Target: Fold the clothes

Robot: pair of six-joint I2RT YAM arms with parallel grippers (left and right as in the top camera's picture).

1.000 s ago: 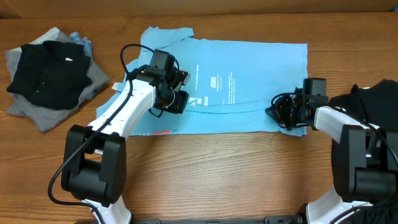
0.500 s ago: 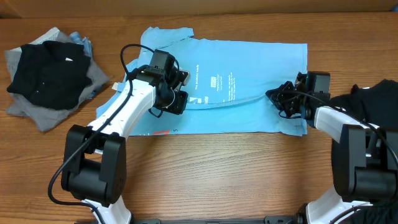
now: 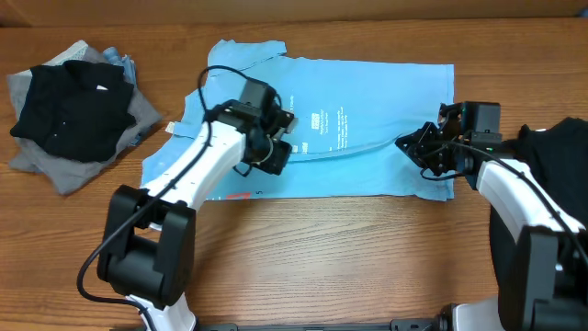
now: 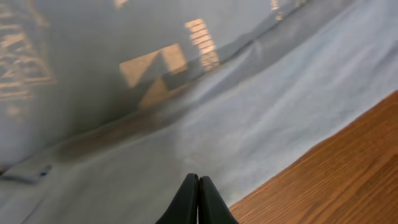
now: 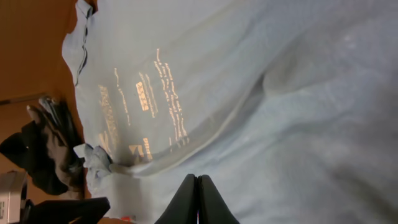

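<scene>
Left wrist, unlike overhead: closed fingers [image 4: 186,202] above T-shirt [image 4: 261,118].

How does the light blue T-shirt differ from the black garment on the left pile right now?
The light blue T-shirt lies spread across mid-table; the black garment sits crumpled atop grey clothes. The T-shirt shows small white print; the black one shows none. The left gripper and right gripper are above the T-shirt; nothing touches the black garment. Both are soft cloth.

Robotics lab, wooden table [image 3: 331,248], left arm [image 3: 197,161], right arm [image 3: 514,184]
</scene>
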